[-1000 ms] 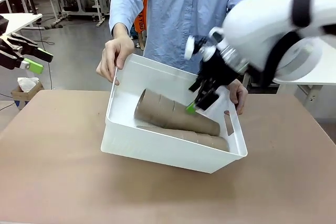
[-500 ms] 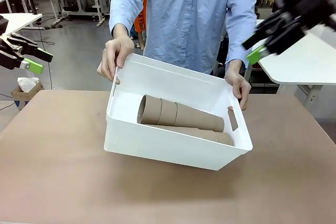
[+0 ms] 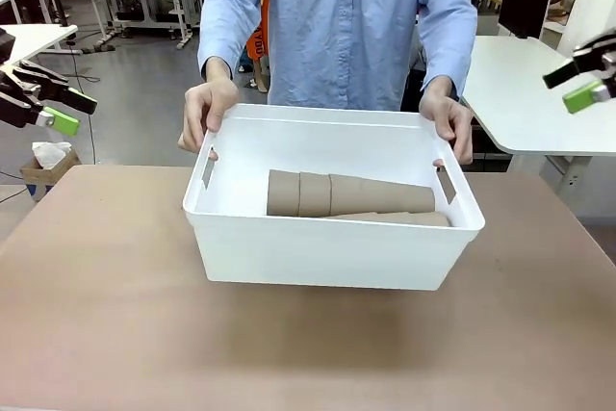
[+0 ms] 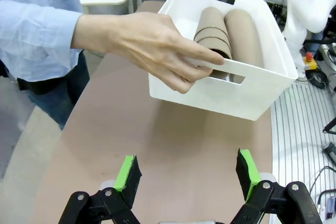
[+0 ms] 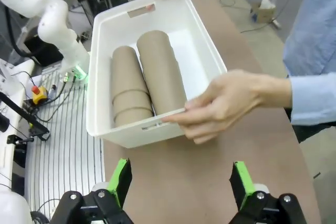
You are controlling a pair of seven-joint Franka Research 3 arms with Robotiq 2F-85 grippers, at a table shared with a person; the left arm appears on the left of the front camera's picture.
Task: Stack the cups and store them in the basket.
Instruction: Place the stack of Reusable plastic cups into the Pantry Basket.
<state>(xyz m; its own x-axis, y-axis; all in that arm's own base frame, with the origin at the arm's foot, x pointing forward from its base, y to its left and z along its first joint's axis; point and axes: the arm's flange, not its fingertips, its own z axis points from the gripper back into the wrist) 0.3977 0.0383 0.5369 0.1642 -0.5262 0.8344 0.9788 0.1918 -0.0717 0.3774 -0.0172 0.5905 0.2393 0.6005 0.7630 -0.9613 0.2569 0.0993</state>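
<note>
Above the table (image 3: 96, 334), mid-span, hangs the basket (image 3: 327, 247), a person's hands (image 3: 207, 113) holding both its short-end rims. Inside it, the cups (image 3: 351, 195) lie on their sides in two nested stacks, side by side. Left gripper (image 4: 186, 169) waits well off the basket's left end, jaws spread, empty. Right gripper (image 5: 178, 182) off its right end, jaws spread wide, empty. Cups look light, thin-walled, easily crushed; best pinched gently at a rim. Basket stiff, smooth; slot handles are the hold.

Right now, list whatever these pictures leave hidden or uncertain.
- Cups: the front view's basket wall hides the lower stack; the count is unclear.
- The person's hand, left wrist view: fingertips hidden in the handle slot.
- Right gripper, front view: cut off at the edge.
</note>
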